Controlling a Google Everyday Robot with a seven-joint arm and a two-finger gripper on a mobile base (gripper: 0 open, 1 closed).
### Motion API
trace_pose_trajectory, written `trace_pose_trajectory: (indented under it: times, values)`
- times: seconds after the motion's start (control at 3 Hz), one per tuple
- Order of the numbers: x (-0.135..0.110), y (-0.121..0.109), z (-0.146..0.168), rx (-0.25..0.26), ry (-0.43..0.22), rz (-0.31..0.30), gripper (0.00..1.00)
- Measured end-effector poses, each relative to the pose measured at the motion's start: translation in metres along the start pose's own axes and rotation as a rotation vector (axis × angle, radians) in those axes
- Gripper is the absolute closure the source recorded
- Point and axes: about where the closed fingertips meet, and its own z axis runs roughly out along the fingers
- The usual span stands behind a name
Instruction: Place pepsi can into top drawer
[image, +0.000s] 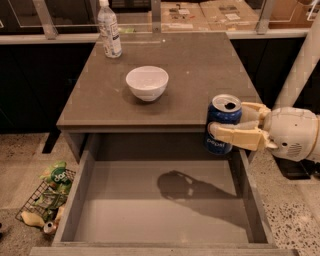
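Holding the pepsi can (220, 145) upright by its blue side, your gripper (229, 120) is clamped around it with cream fingers, in the air above the right rear corner of the open top drawer (125, 210), just off the front edge of the brown table (200, 70). That upright hold probably suits standing it on the drawer's flat grey bottom. The can's silver top faces up and white "pepsi" lettering shows near its base, while a white bowl (147, 82) and a clear bottle (109, 30) with an unreadable label stand on the table.
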Motion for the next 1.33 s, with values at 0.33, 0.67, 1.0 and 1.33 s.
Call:
trace_pose_trajectory:
  times: [0.33,0.67,1.0,1.33]
  values:
    - [0.006,0.002,0.008,0.001,0.022,-0.007,1.0]
    - [0.036,0.014,0.032,-0.036,0.025,-0.018,1.0]
    - [0.08,0.033,0.068,-0.083,0.03,-0.04,1.0]
    - [0.119,0.039,0.086,-0.105,0.039,-0.053,1.0]
